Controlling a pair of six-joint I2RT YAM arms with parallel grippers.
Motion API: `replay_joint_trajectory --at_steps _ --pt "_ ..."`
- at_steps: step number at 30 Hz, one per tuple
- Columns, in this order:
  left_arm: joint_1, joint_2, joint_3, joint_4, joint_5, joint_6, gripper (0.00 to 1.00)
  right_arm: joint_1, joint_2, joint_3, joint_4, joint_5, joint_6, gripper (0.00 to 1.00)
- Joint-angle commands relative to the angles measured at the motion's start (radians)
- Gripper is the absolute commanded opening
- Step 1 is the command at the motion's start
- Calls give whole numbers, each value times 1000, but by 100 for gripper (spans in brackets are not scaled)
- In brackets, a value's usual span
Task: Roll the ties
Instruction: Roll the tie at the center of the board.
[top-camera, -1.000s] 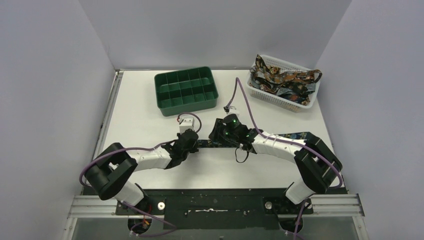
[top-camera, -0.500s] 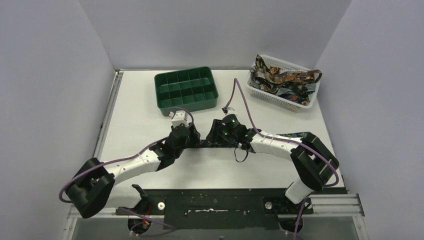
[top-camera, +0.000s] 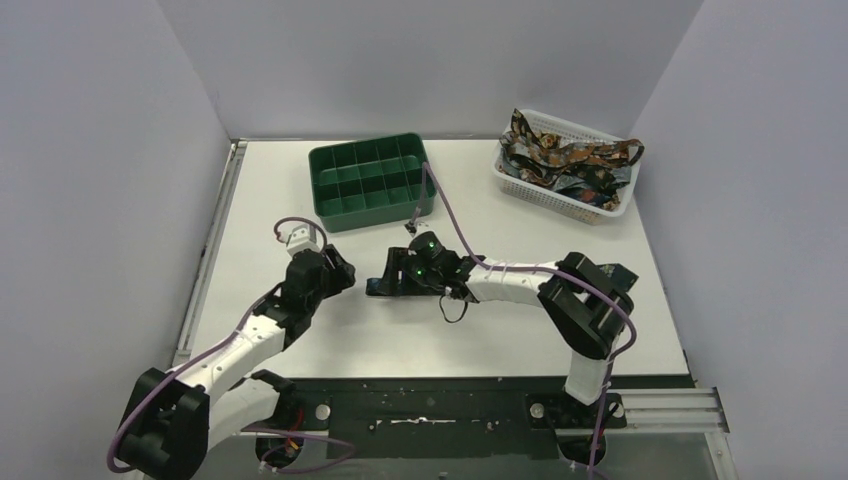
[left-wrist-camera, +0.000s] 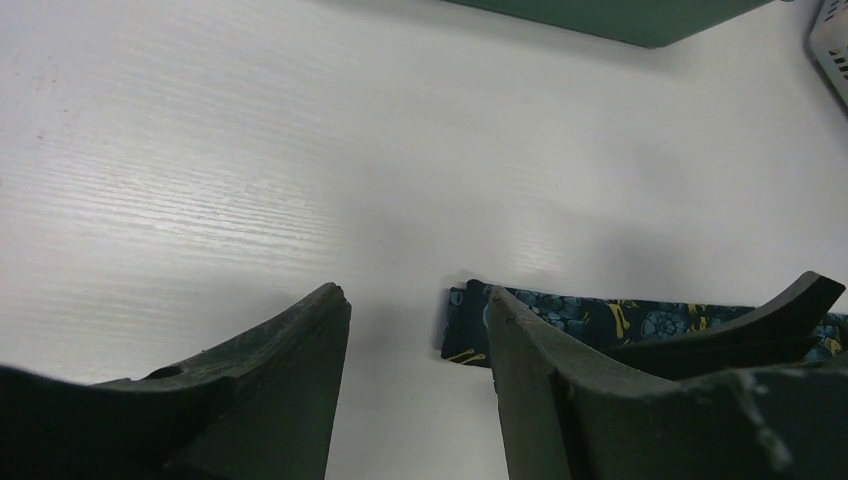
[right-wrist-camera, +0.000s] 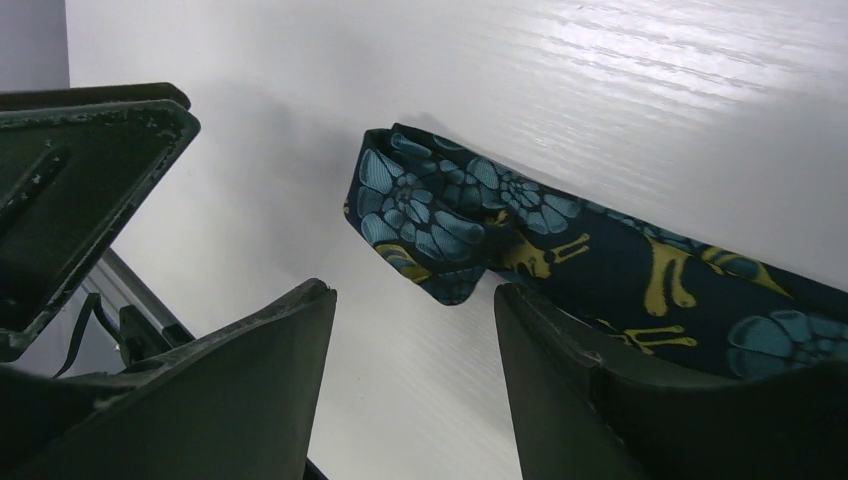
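Right wrist view, right gripper (right-wrist-camera: 410, 295) spread wide by tie (right-wrist-camera: 520, 240) end, left gripper (left-wrist-camera: 412, 292) likewise spread

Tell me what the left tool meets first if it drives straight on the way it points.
The left tool would likely meet the tie first: its end lies on the table just ahead, nearer one finger than the gap. Depth is unclear.

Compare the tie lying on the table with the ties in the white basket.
The lone tie lies stretched out flat on the table; the basket ties are heaped in a tangle inside the white basket. The lone tie shows blue flowers and yellow marks; the basket ties look more orange-brown. Both are dark, patterned fabric.
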Motion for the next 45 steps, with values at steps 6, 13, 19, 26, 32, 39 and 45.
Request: replay_joint_trajectory --at_steps 6,13,19,26,32,39,45 --pt "74 -45 -24 -9 149 -4 51 8 43 48 56 -18 48 58" --pt "80 -25 -24 5 178 -3 51 -13 54 59 63 -32 43 43" --pt "82 -16 -30 18 183 -3 51 -19 47 70 42 -31 19 22" --pt "85 6 -33 40 209 -8 51 -40 33 78 -6 -19 -7 10" --pt "91 19 -40 67 235 -10 51 -66 25 62 -26 -43 -33 11" --pt "92 49 -44 100 267 -6 51 -88 60 72 -59 -90 -68 17" --pt "93 82 -49 139 304 -9 51 -89 69 79 -112 -53 -72 24"
